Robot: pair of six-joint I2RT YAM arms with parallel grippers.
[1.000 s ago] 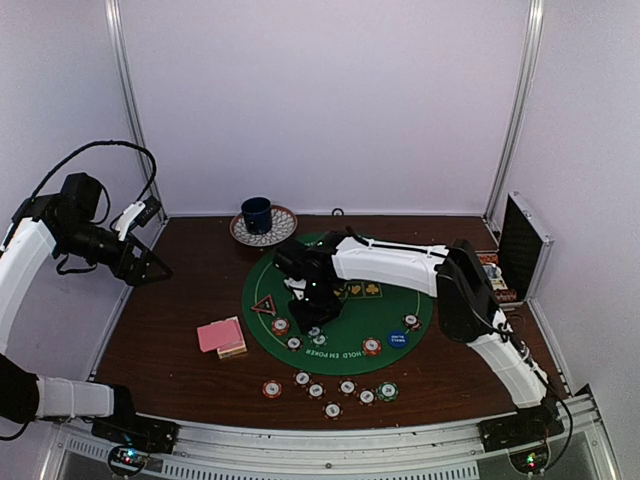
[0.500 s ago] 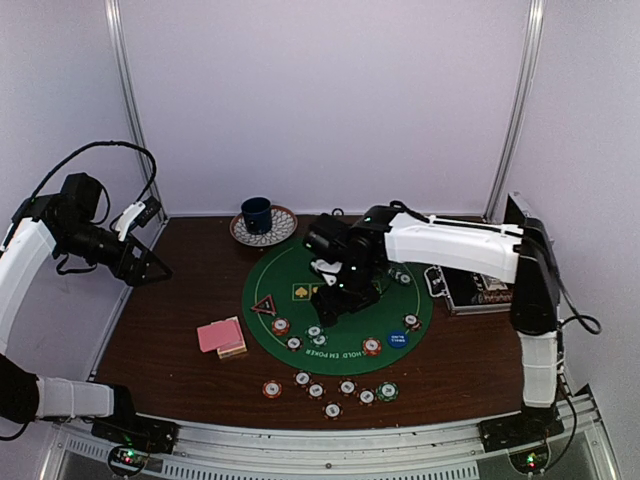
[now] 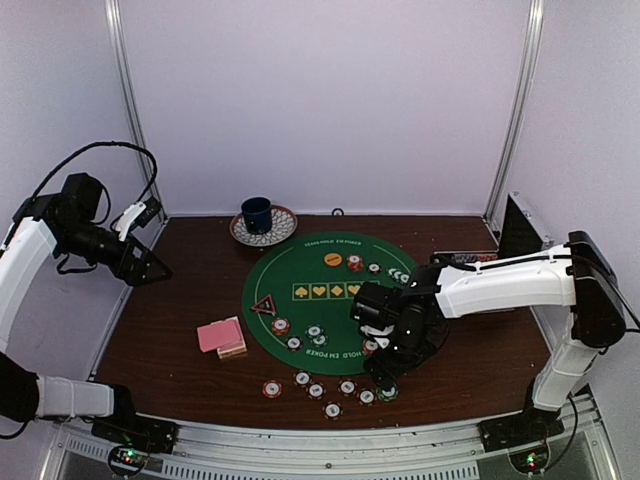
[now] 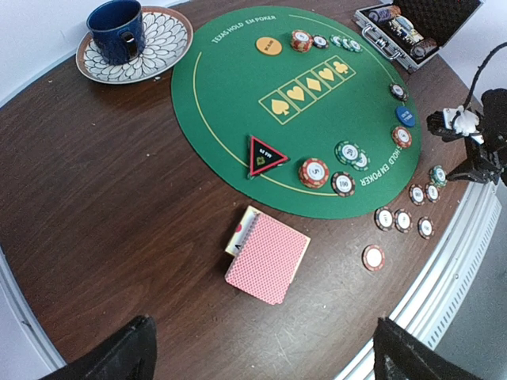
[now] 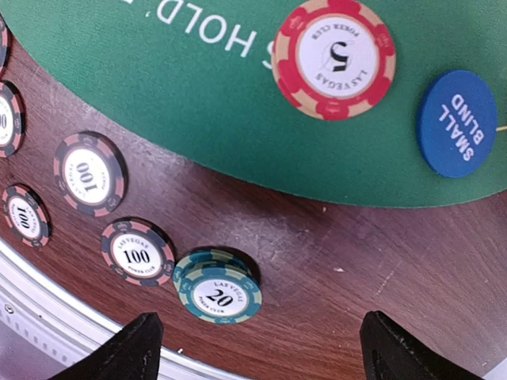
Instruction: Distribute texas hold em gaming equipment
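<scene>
The right pincer (image 5: pixel 260 321) hangs low over the near edge of the worktop (image 3: pixel 180 330), jaws spread wide and holding nothing. Directly under it a short stack of green chips (image 5: pixel 218 291) marked 20 lies on bare wood, just off the green mat (image 3: pixel 300 265). Two dark chips marked 100 (image 5: pixel 138 252) sit just to one side of the stack, and a red chip marked 5 (image 5: pixel 333 58) and the blue disc (image 5: pixel 458 123) lie on the mat. In the overhead view the right forearm crosses the mat's right side and hides the pieces beneath it.

The left pincer (image 4: pixel 263 328) is raised at the far left, fully open and empty, well apart from everything. Below it the pink-backed cards (image 4: pixel 267 258) lie stacked on wood near the mat's rim, by the triangle marker (image 4: pixel 266 155). The yellow disc (image 4: pixel 268 46) lies on the mat's far side. Behind the mat stands a blue cup (image 4: pixel 116 30) on its saucer (image 4: pixel 170 43), and to the mat's right an open case (image 4: pixel 412 36)
</scene>
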